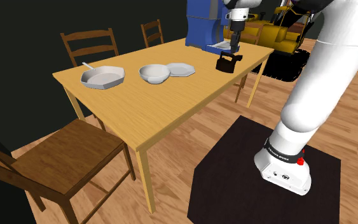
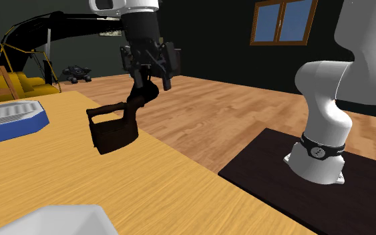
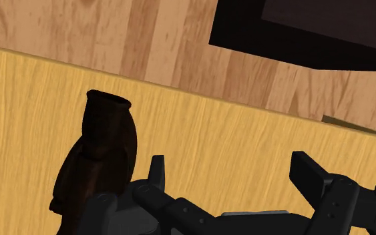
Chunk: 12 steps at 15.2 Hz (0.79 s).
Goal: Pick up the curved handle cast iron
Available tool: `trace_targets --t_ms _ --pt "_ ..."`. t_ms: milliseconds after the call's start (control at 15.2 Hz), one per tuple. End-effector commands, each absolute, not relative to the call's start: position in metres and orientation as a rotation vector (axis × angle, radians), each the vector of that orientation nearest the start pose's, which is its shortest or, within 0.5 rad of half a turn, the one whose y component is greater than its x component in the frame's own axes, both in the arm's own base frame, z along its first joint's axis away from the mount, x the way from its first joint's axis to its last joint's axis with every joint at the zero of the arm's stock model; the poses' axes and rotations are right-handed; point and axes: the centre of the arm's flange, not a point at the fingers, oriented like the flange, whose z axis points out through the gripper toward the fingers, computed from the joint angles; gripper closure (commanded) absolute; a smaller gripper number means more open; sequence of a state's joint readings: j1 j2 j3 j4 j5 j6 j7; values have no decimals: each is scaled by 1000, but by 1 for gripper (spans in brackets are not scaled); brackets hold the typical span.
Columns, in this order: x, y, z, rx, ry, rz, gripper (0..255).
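Note:
The cast iron [image 1: 227,62] is a dark brown flat iron with a curved handle. It stands upright on the wooden table [image 1: 165,102], close to the edge at the shoulder view's right. My black gripper [image 1: 234,46] hangs just above it, open. In the second exterior view the gripper [image 2: 151,90] is above the iron [image 2: 113,133], with one finger [image 2: 138,97] reaching down at the handle's end. In the wrist view the iron's handle [image 3: 103,153] lies outside the gap, beside one finger [image 3: 156,172]. Only table surface shows between the gripper's [image 3: 232,170] fingers.
A blue and white box [image 1: 206,25] stands right behind the iron. A white pan [image 1: 102,77], bowl [image 1: 154,73] and plate [image 1: 182,69] sit further along the table. Wooden chairs [image 1: 63,159] surround it. A yellow toy excavator [image 1: 279,32] is beyond. The table edge [image 2: 200,167] runs close by the iron.

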State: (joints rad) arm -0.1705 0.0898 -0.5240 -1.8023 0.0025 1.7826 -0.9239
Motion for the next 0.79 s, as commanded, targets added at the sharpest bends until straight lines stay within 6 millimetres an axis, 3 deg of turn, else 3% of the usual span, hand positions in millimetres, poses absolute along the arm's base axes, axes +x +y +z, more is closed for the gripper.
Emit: trace_targets --t_ms 0,396,726 --pt "453 -388 479 -3068 -355 147 0" --pt "480 -461 451 -3042 -351 138 0" --pt "482 -467 428 -3040 -351 138 0"
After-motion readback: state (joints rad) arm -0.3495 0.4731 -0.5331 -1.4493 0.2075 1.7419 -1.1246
